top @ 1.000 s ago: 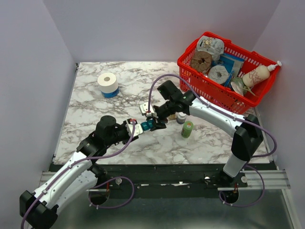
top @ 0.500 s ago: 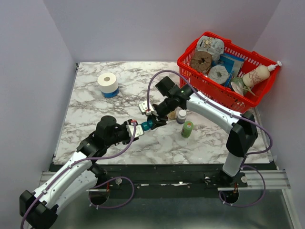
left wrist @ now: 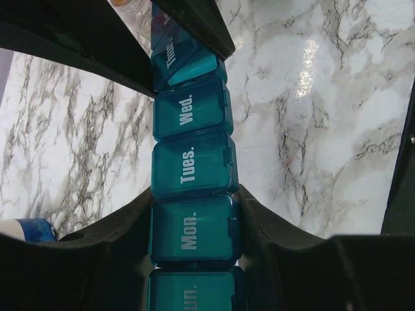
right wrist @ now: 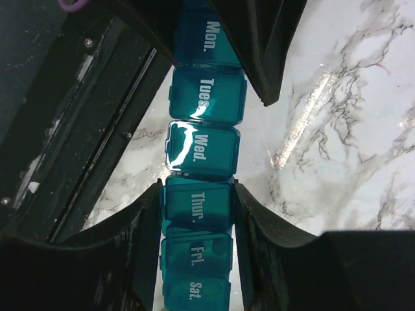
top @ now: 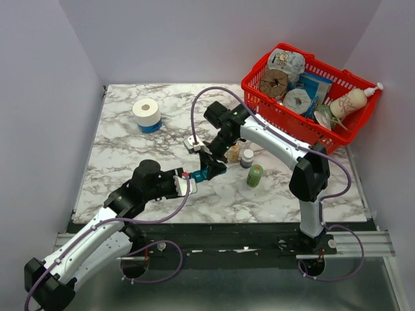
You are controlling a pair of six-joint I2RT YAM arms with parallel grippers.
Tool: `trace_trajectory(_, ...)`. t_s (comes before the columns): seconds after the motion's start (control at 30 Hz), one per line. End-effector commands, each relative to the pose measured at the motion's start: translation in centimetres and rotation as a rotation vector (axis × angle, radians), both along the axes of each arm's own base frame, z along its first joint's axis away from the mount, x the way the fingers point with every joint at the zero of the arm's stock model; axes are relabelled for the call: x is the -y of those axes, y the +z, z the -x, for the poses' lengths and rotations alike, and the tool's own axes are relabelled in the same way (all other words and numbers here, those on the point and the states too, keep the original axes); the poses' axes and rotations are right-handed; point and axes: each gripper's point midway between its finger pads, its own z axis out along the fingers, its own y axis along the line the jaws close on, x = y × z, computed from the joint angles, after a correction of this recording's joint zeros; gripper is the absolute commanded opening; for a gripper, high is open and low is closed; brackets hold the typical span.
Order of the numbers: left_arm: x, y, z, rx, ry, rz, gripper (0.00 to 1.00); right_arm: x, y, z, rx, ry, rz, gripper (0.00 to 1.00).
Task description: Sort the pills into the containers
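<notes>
Pill organiser, glossy teal, probably plastic, row of square lettered lids

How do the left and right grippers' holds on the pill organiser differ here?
The left gripper clamps the pill organiser at its Mon. compartment; the right gripper clamps Thur. The left gripper reaches in from the left, the right gripper from the far side. Both have jaws shut on it.

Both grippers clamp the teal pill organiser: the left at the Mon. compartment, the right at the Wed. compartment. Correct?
No. The right wrist view shows the right gripper clamping the pill organiser at Thur., not Wed. The left gripper is at Mon., as stated.
</notes>
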Motion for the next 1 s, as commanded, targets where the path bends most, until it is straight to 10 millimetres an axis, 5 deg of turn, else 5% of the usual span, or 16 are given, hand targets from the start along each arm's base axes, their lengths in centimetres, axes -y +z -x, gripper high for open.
trace_trajectory(0.0,0.0,-0.3,-0.3,0.046,-0.015,-0.045,0.00,-0.6,3.0,0.7,-0.133,-0.048,-0.048,0.52)
trace_trajectory(0.23,0.2,-0.2,0.1,0.049,-0.023,-0.018,0.00,-0.8,6.0,-4.3,0.038,-0.227,-0.145,0.62)
trace_trajectory(0.5,0.8,0.4,0.2,0.043,-0.014,0.050,0.00,-1.0,4.1,-6.1,0.108,-0.338,-0.159,0.52)
trace_trajectory(0.63,0.8,0.1,0.1,0.030,-0.005,0.054,0.00,-0.6,5.2,-4.6,0.087,-0.289,-0.188,0.55)
trace_trajectory(0.8,0.9,-0.3,0.1,0.011,0.000,0.051,0.00,1.0,8.0,0.3,0.047,-0.065,-0.268,0.75)
trace_trajectory(0.97,1.1,-0.3,0.0,0.001,-0.003,0.050,0.00,1.6,5.7,1.7,0.037,-0.022,-0.194,0.83)
